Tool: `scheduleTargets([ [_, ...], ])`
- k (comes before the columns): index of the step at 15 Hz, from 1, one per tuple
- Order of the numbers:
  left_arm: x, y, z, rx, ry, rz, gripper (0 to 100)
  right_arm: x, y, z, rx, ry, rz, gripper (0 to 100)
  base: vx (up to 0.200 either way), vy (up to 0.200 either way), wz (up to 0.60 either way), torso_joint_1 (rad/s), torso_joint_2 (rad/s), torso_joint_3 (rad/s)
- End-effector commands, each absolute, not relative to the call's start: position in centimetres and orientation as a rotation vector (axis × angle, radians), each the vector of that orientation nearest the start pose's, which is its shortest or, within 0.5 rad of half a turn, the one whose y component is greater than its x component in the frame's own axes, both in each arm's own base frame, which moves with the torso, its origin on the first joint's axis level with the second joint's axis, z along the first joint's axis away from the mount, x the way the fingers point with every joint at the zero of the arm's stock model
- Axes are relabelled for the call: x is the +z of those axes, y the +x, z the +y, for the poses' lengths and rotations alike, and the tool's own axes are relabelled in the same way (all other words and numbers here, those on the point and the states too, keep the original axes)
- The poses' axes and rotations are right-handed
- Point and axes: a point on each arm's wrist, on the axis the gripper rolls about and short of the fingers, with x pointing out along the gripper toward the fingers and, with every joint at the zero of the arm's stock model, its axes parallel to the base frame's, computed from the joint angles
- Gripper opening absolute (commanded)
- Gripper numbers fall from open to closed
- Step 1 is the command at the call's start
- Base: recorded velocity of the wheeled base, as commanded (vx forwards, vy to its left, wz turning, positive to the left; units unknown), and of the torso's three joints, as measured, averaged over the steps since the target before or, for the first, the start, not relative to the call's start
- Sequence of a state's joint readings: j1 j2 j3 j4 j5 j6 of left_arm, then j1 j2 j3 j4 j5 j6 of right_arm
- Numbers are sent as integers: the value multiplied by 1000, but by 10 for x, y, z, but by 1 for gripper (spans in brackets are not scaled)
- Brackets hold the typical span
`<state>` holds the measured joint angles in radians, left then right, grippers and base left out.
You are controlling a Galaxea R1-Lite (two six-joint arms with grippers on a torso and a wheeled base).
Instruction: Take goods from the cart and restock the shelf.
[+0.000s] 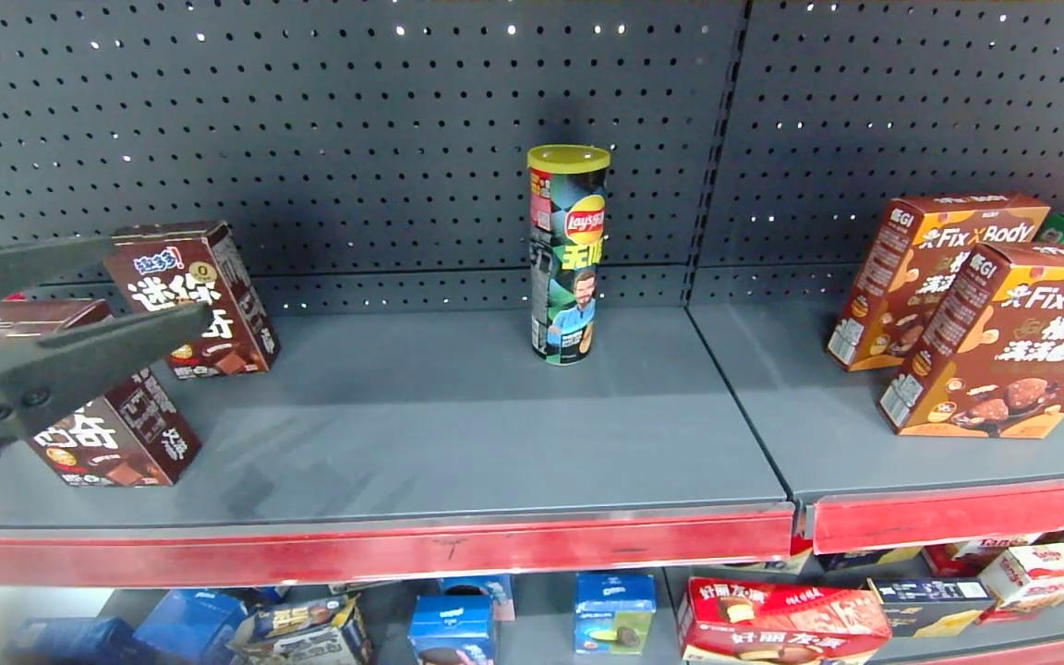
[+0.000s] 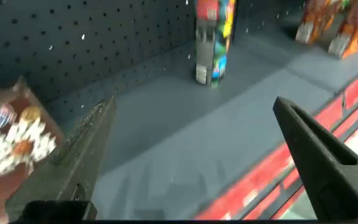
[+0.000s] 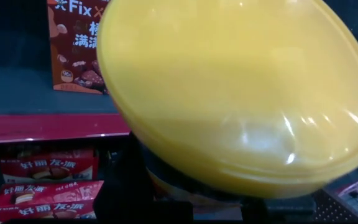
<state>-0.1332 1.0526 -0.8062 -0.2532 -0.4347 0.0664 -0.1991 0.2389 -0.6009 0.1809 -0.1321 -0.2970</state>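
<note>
With one can point(image 1: 569, 254) stocked at the shelf's point(image 1: 458, 434) back edge, your left claw point(image 1: 161, 277) hangs wide, empty; restocking remains.

A tall chip can point(image 1: 569, 257) with a yellow lid and a dark, colourful printed wrap stands upright near the back of the grey, red-edged shelf point(image 1: 458, 434). A second can point(image 3: 229, 87) shows its yellow lid close up, tilted.

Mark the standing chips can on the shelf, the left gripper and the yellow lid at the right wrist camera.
chips can point(image 1: 569, 268), head view, middle of its printed side.
left gripper point(image 1: 161, 277), head view, midway between its open fingertips.
yellow lid point(image 3: 229, 93), right wrist view, centre of its top.
</note>
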Motion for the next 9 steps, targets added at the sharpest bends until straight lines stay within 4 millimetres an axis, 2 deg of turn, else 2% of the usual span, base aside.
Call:
scheduleTargets([
  [1,289,182,-42,-612,43,52,100,230,-48,7,-358,-300,-117,0,0,0,0,0,0,0],
  [3,286,206,-61,-683,42,83,100,235,-49,7,-372,-299,-123,0,0,0,0,0,0,0],
  [6,272,236,-72,-696,45,88,100,236,-50,6,-385,-297,-125,0,0,0,0,0,0,0],
  [9,270,257,-89,-737,46,78,100,236,-50,7,-390,-299,-123,0,0,0,0,0,0,0],
])
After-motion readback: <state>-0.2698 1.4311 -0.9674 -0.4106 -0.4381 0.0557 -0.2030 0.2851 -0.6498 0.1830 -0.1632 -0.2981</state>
